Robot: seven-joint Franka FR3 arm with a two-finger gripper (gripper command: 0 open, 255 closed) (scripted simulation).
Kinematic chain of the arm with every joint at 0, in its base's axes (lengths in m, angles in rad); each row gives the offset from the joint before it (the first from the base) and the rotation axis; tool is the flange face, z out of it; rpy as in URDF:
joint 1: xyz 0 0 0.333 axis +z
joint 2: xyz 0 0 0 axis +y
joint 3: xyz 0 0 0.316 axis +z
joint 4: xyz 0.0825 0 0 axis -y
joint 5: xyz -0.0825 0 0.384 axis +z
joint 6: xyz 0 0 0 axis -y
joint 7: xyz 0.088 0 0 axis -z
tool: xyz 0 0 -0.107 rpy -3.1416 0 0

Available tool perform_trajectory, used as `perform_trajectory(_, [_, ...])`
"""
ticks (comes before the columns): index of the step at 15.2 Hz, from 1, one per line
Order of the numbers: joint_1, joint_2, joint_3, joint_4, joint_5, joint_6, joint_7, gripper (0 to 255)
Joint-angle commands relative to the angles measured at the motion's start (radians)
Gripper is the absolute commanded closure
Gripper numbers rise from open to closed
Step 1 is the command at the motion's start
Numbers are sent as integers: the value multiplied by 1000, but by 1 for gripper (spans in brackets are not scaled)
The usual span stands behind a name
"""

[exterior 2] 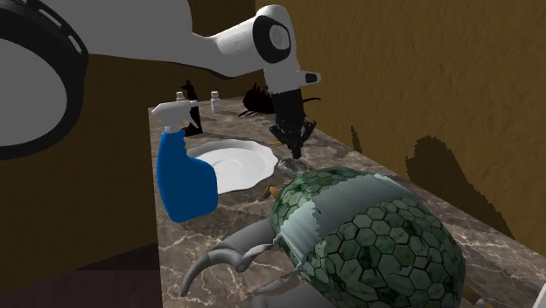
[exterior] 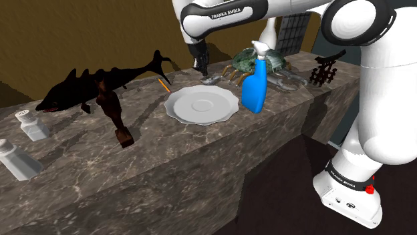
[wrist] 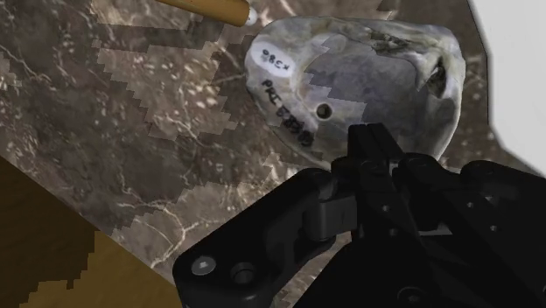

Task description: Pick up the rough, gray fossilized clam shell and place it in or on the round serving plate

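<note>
My gripper [exterior: 202, 68] hovered over the grey clam shell [wrist: 367, 79]; its grip I couldn't tell. Shell unlifted, white plate [exterior: 200, 107] waiting.

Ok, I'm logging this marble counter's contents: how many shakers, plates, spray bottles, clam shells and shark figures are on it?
White shakers with grey caps: 2
Round white scalloped plate: 1
Blue spray bottle with white trigger: 1
Rough grey clam shell: 1
Black shark figure: 1
Total: 6

Clam shell [wrist: 367, 70] near edge hidden, crab leg cut off at frame, shell's lettering [wrist: 284, 109] unreadable
</note>
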Motion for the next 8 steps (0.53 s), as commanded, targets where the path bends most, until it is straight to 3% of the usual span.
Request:
perform_trajectory(1, [0, 0, 0, 0, 0, 0, 0, 255])
perform_trajectory(3, [0, 0, 0, 0, 0, 0, 0, 255])
perform_trajectory(4, [0, 0, 0, 0, 0, 0, 0, 0])
perform_trajectory(7, [-116, -230, 43, -306, 263, 232, -155, 0])
perform_trajectory(8, [-115, -234, 40, -312, 271, 237, -160, 0])
